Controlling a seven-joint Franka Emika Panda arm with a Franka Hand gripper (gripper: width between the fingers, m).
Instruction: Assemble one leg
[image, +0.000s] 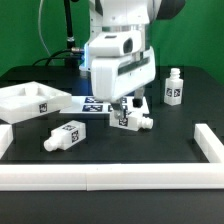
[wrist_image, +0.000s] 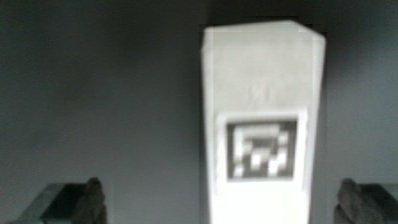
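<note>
One leg (wrist_image: 263, 120) lies btwn fingers (wrist_image: 71, 203), spread wide apart, no contact w/ it

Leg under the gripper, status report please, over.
Gripper open, straddling the leg, no contact seen. Leg lying flat, tag facing up. Nothing in the way.

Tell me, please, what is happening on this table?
A white robot arm hangs low over a small white plastic block with a round peg and a black-and-white square tag, which lies on the black table. In the wrist view the jaws stand open, one on each side of this block, apart from it. Nothing is gripped. Two similar white blocks are nearby, one lying and one upright.
</note>
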